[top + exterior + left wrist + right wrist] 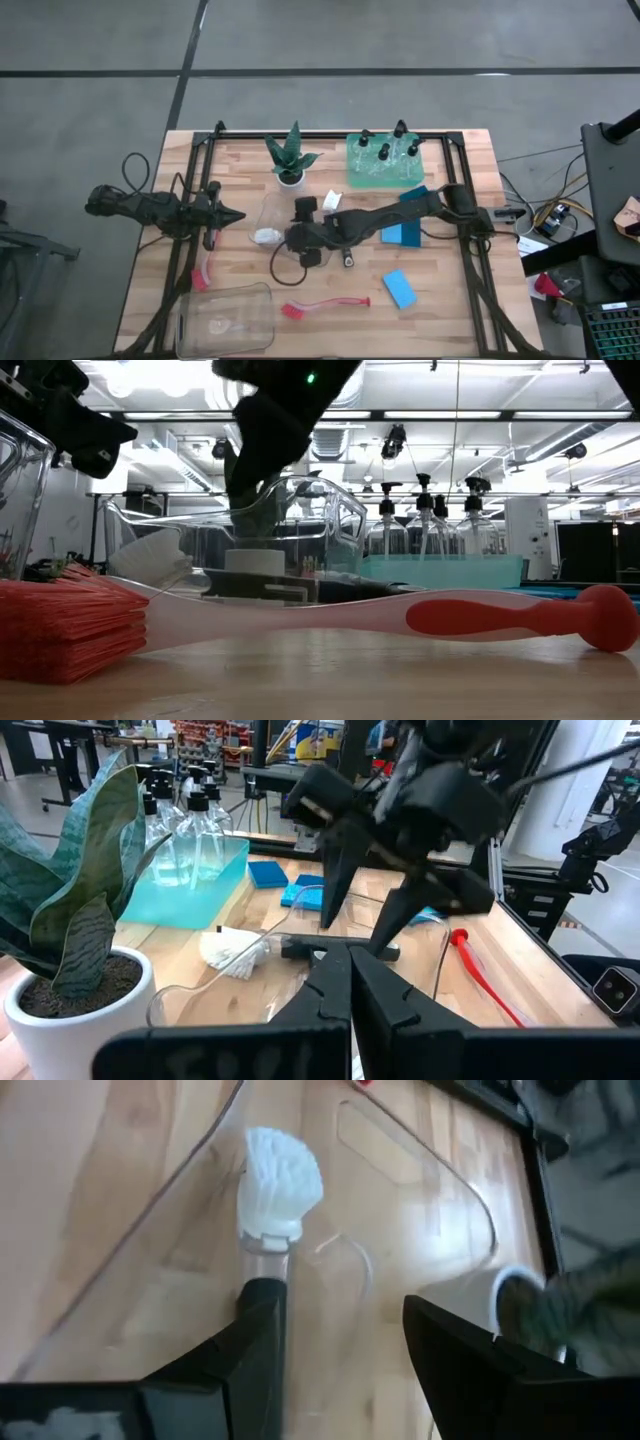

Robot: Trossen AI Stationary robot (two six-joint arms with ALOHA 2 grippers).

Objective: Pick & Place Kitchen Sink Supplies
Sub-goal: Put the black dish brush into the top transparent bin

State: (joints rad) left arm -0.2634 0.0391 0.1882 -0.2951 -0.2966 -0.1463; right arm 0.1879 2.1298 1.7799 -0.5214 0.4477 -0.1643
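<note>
The right gripper (283, 238) reaches across the middle of the table and stands over the clear bin (272, 212) just in front of the potted plant (291, 156); in its wrist view the fingers are spread apart with nothing between them, and the white-headed brush (277, 1175) lies in the bin just ahead of one fingertip, its white head pointing away from the gripper. That arrangement is consistent with a reach into the bin, the jaws parted so they can close on the brush handle, though through the clear plastic it cannot be told whether the handle is touching the finger. The left gripper (232, 215) waits at the table's left side with its fingers pressed together and empty, kept off the bin, probably so as not to obstruct the working arm. Four clear bottles (385, 150) stand upright in the green tray (355, 176) at the far edge, which appears to be their assigned place. Work remains on the open table: one blue sponge (399, 289) and a second blue sponge (401, 234) lie flat on the right, a red brush (325, 305) lies near the front edge, and another red-handled brush (203, 274) lies beside the second clear bin (225, 319) at front left.
</note>
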